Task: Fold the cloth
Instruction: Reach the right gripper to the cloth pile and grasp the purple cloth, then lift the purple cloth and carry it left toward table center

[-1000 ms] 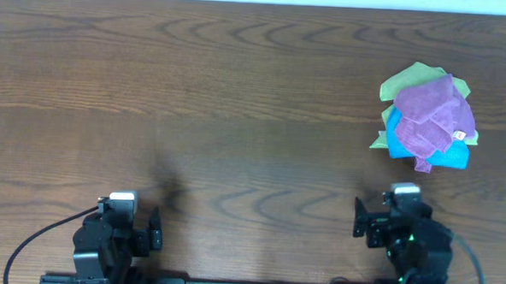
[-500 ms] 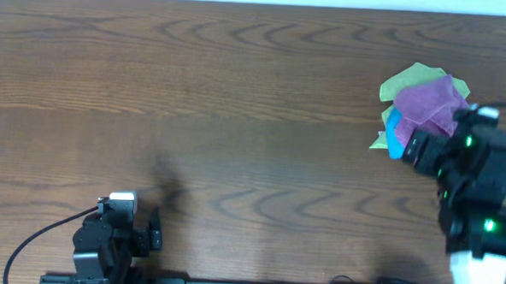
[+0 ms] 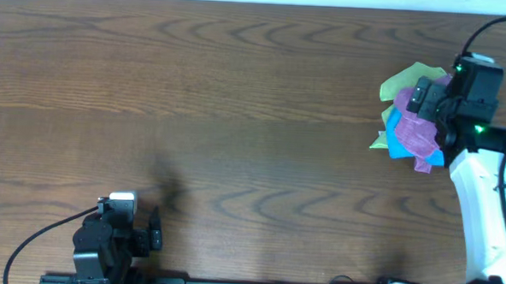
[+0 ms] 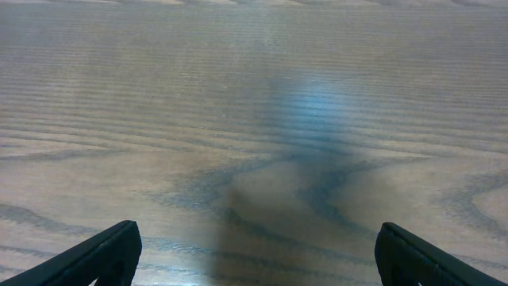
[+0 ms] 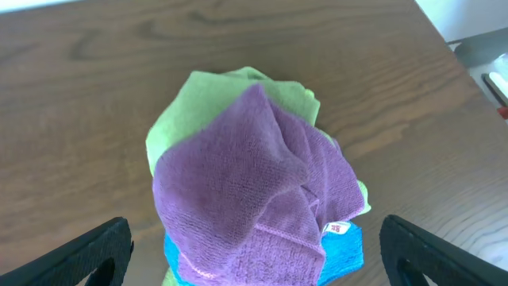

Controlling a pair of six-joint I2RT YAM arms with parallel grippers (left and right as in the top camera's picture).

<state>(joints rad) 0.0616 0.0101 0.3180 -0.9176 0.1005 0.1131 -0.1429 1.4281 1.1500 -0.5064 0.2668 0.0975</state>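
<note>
The cloth is found at the far right of the bench, crumpled into a loose mound on top of a small pile. A yellow-green cloth is seen beneath and behind it, and a bright blue cloth shows under its near edge. A white tag is seen at the lilac cloth's lower right edge, just above the blue one. The cloth is not folded; its surface is bunched into several soft ridges.

The right gripper is held over the pile, with the arm reaching in along the right side of the bench. In the right wrist view its two fingers are spread wide, one at each lower corner of the frame, and the lilac cloth is centred between them; nothing is clamped. Whether the fingertips touch the fabric cannot be told from either view.

The left gripper is placed at the near left edge of the bench, well apart from the pile. Its fingers are likewise set apart, and only bare wood grain with a soft shadow is seen between them, so nothing is held. A black cable is seen running from the left arm toward the bench's left edge.
</note>
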